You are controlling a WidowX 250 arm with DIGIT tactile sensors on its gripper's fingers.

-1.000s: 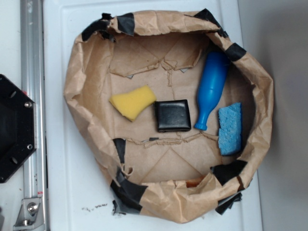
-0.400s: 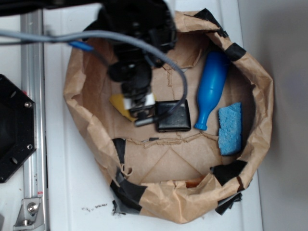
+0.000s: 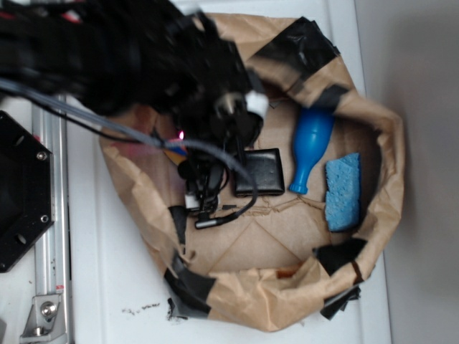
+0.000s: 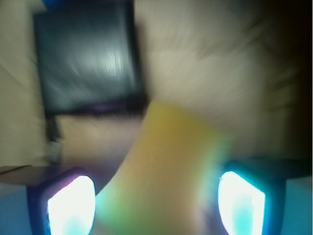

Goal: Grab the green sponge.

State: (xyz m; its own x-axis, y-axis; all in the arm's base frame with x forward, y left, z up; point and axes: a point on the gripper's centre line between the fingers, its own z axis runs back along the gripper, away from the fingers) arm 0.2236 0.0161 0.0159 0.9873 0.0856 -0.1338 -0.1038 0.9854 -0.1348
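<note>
Black robot gripper [image 4: 156, 200] with the yellow-green foam sponge [image 4: 166, 171] between its parted fingers, beside the black square pad [image 3: 259, 172] inside the crumpled brown paper bag [image 3: 387, 186]. Risk: motion blur suggests speed; fingers may close off-centre and drop it.

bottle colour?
Blue bottle; clearest in the exterior view.
</note>
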